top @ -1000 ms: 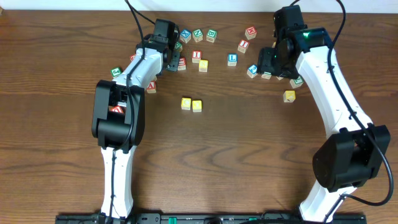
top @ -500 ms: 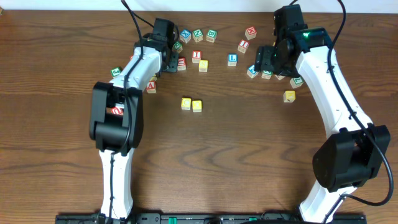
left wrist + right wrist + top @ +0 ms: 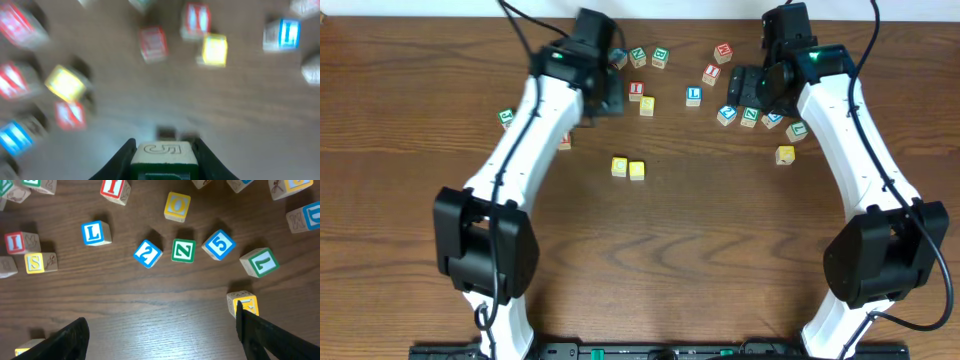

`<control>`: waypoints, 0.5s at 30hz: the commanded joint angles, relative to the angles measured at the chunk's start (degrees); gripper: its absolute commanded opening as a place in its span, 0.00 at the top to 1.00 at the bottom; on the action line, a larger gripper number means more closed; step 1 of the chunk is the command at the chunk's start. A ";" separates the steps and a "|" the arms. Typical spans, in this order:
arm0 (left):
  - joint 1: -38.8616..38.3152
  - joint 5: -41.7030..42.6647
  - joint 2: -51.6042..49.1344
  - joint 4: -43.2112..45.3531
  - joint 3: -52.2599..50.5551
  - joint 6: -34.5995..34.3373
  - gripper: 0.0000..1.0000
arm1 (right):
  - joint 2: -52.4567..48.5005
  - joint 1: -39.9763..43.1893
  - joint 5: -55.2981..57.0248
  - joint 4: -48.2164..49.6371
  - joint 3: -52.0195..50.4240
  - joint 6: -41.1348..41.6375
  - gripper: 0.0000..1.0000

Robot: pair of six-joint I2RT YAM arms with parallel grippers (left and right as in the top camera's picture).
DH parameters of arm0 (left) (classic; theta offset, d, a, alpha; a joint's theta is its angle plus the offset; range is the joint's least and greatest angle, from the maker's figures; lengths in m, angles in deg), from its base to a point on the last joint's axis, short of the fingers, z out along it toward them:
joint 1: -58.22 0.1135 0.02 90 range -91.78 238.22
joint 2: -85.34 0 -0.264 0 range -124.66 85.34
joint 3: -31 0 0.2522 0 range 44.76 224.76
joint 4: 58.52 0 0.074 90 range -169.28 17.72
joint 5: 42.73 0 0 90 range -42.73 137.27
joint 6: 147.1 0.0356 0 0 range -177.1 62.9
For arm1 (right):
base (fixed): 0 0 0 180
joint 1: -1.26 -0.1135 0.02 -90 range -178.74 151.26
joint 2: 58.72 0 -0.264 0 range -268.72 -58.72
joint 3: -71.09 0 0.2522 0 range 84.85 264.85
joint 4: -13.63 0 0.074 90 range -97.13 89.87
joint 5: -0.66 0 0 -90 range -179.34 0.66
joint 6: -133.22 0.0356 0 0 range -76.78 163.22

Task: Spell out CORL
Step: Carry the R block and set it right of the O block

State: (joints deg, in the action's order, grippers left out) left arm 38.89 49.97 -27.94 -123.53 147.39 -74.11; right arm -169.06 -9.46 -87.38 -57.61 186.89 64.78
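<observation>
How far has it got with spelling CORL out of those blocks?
Roughly halfway, it seems. Done: two yellow cubes sit side by side mid-table, apparently the first two letters. In hand: the left gripper is shut on a green-edged cube, though I can't read its letter. Left: placing that cube, then the blue L cube, which lies apart from the pair, with the open right gripper hovering near it.

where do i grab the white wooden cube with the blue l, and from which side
From straight above, pinching two opposite side faces of the white wooden cube with the blue L. It sits flat, L up, nothing touching its sides; turn the wrist to match its slight skew.
</observation>
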 commanded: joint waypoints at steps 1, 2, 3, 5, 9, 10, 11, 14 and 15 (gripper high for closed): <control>-4.57 1.16 -1.27 -3.78 -0.09 -6.25 0.74 | -0.24 1.79 0.46 0.13 0.33 -1.53 0.10; -5.60 1.11 -1.51 -4.26 -0.09 -6.27 0.74 | -0.24 2.19 0.46 0.09 0.33 -1.62 0.10; -6.82 1.05 -1.84 -4.42 -0.09 -6.27 0.74 | -0.24 2.54 0.44 0.07 0.33 -1.99 0.10; -8.57 0.17 -2.51 -4.39 -0.09 -7.30 0.74 | -0.24 3.26 0.48 0.11 0.33 -2.64 0.10; -12.00 -2.29 -4.42 -4.39 -0.09 -10.34 0.74 | -0.24 4.22 0.48 0.44 0.33 -4.50 0.10; -12.63 -2.32 -5.05 -4.42 -0.09 -10.82 0.74 | -0.24 4.42 0.48 0.46 0.33 -4.79 0.10; -13.14 -2.29 -5.55 -4.46 -0.09 -11.37 0.74 | -0.24 4.50 0.48 0.46 0.33 -4.87 0.10; -14.36 -2.32 -8.09 -4.68 -0.09 -13.66 0.74 | -0.24 4.94 0.50 0.42 0.33 -4.94 0.10; -14.56 -2.32 -8.87 -4.61 -0.09 -14.19 0.74 | -0.24 5.07 0.50 0.35 0.33 -4.96 0.10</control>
State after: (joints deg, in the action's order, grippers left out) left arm 24.92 49.20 -33.86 -127.81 147.32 -84.62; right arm -169.06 -4.95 -87.36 -57.28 186.89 61.33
